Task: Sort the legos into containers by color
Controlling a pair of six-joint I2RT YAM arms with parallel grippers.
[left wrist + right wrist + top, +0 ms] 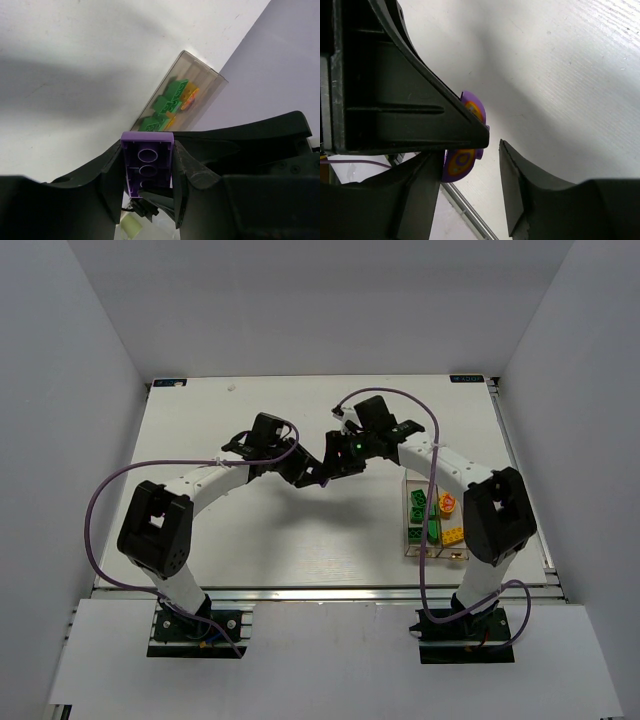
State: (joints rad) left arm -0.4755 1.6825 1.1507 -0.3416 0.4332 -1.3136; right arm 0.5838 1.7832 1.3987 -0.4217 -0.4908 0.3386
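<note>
Two hands hang close together above the middle of the white counter [250,530], well apart from the containers [410,552], which stand by the right arm. The left hand [148,150] is clenched on a purple brick [148,172], gripped by its long sides with its hollow underside towards the wrist camera. The right hand [471,159] is released, with its two fingers [520,200] spread and nothing pinched between them. In the right wrist view a purple piece [470,107] with orange-tinted rings peeks out from behind a black part [395,95]; I cannot tell whether it is that same brick. Inside the clear containers lie green bricks [417,510] towards the left, and a yellow brick [452,535] and an orange rounded brick [446,503] on the right. The exact compartments are unclear.
</note>
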